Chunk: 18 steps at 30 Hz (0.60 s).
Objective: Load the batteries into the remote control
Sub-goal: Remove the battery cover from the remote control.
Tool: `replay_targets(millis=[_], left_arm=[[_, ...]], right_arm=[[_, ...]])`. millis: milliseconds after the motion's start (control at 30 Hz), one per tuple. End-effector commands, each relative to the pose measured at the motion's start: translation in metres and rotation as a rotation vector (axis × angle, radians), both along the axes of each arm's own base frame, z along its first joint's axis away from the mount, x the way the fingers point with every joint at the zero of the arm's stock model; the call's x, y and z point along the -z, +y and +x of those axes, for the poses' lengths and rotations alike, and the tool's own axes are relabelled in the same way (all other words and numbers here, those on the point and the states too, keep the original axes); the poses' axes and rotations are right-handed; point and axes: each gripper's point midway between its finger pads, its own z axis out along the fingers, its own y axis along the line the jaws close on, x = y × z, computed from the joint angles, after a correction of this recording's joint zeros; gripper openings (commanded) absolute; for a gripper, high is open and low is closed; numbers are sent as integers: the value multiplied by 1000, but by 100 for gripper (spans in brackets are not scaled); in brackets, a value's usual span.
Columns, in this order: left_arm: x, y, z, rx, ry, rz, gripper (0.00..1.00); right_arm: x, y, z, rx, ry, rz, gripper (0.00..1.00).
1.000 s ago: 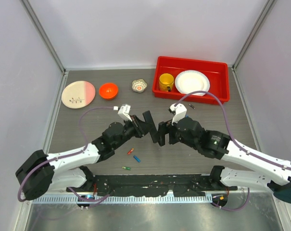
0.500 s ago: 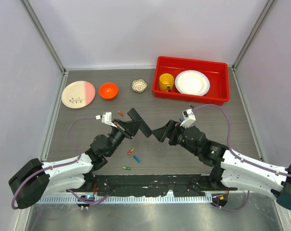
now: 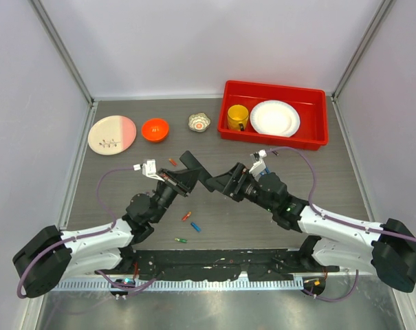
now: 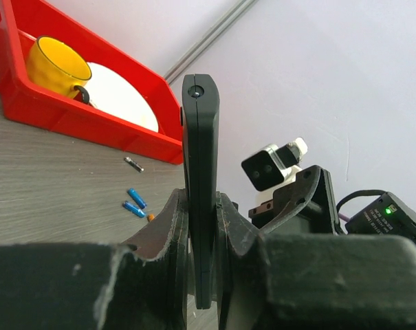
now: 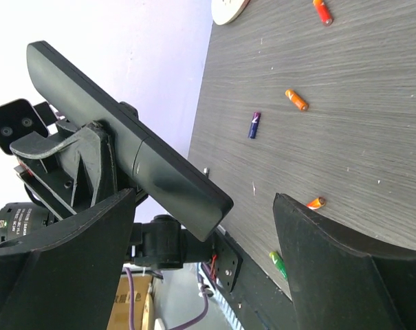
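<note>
My left claw (image 4: 201,230) pinches the slim, long black remote control (image 4: 200,144) on edge above the grey wood-grain desk (image 3: 345,172); my right claw (image 5: 202,199) is spread wide at its free end. I judge this the opening step. Next I need a grip on the cover, while the tiny coloured cylinder batteries (image 3: 195,226) lie on the desk.

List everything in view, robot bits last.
remote control: one, black, held off the table
batteries: at least five, orange, red, blue, green, loose on the table
tray: one, red, far right
mug: one, yellow, in tray
white plate: one, in tray
pink-and-cream plate: one, far left
bowl: one, orange, beside that plate
small fluted cup: one, pale, between bowl and tray
left gripper: shut on remote control
right gripper: open, jaws either side of the remote's end
</note>
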Motion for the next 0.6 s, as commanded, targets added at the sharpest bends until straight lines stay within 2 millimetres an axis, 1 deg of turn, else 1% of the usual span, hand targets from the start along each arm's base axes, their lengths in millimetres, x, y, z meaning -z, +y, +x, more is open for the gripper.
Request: replay_targets(millis=[0,33,167,267,467,567], left_arm=[[-16,5,1,-23,-57,-37,0],[-17,5,1,-22,-59,-38,0],[-17,5,0,-21,-60,-36,0],[-17,5,0,-18,-62,-37,0],[-17,5,0,-16,-62,-40,0],[-16,4,-1,-10,-61,-37,0]], right_arm=[[-36,14,0,-47,-52,115,86],[-39,14,1,-47,-56,120,86],[-38,16,3,-44,-57,118,85],[-36,15,7,-24,-51,115,82],[-34,14,10,-11,-48,119,73],[-34,15,11,-12,-50,117,66]])
